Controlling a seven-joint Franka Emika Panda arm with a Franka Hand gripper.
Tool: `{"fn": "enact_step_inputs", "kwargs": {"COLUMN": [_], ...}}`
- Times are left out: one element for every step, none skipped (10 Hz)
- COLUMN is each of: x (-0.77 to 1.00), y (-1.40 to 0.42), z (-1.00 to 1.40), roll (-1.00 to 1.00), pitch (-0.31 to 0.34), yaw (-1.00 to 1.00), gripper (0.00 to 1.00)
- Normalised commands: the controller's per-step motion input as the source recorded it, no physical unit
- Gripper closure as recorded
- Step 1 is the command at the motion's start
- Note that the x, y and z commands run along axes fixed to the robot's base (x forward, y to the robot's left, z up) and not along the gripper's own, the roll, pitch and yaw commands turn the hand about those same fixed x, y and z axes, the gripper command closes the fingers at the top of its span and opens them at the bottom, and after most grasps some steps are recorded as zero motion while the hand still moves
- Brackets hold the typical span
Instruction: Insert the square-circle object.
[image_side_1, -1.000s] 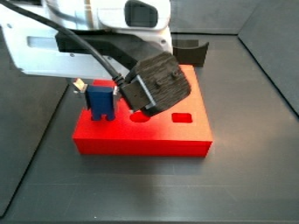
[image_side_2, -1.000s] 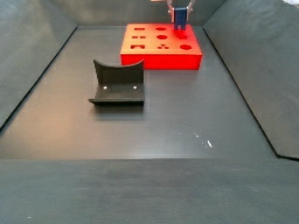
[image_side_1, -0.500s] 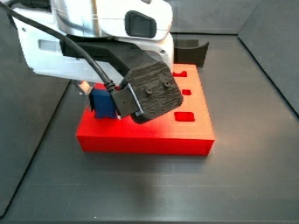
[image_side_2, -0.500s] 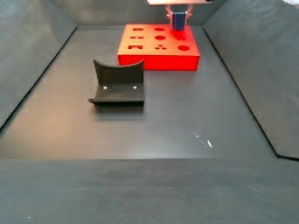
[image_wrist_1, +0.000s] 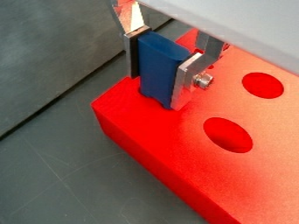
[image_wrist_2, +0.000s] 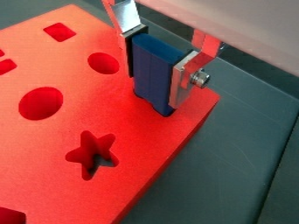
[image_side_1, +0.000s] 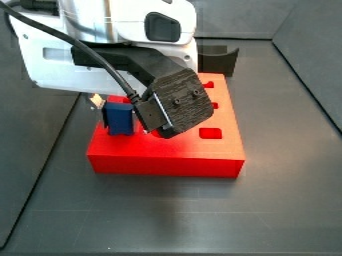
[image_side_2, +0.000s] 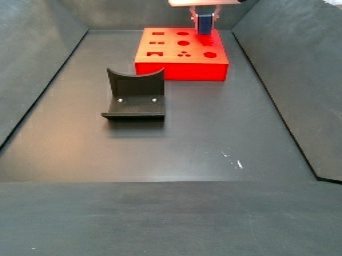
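Note:
The square-circle object (image_wrist_1: 156, 66) is a small blue block held upright between my gripper's (image_wrist_1: 160, 72) two silver fingers, which are shut on it. It also shows in a wrist view (image_wrist_2: 149, 74). Its lower end meets the top of the red board (image_wrist_1: 233, 179) close to a corner. I cannot tell how deep it sits. In a side view the blue piece (image_side_1: 118, 120) stands at the board's (image_side_1: 174, 160) left edge, under the gripper (image_side_1: 120, 112). In a side view the piece (image_side_2: 206, 24) is at the board's (image_side_2: 181, 68) far right corner.
The red board has round holes (image_wrist_1: 229, 133), a star hole (image_wrist_2: 91, 150) and other shaped holes. A dark grey curved block (image_side_2: 134, 95) stands on the dark floor in front of the board; it also shows behind the board in a side view (image_side_1: 218, 58). Grey walls enclose the floor.
My gripper has come down with the blue piece, whose lower end now sits lower at the board's top. The board has shifted slightly; the grey block has not moved.

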Motion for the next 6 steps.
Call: {"fn": "enact_step_inputs", "kwargs": {"x": [-0.15, -0.15, -0.15, 0.00, 0.00, 0.00], "y": [0.00, 0.00, 0.00, 0.00, 0.00, 0.00], "z": [-0.66, -0.76, -0.82, -0.19, 0.00, 0.00], "roll": [0.03, 0.03, 0.07, 0.01, 0.01, 0.00], "pitch": [-0.254, -0.253, -0.224, -0.043, 0.000, 0.000], "yaw": [0.07, 0.00, 0.00, 0.00, 0.00, 0.00], "gripper": [1.00, 1.00, 1.00, 1.00, 1.00, 1.00]}}
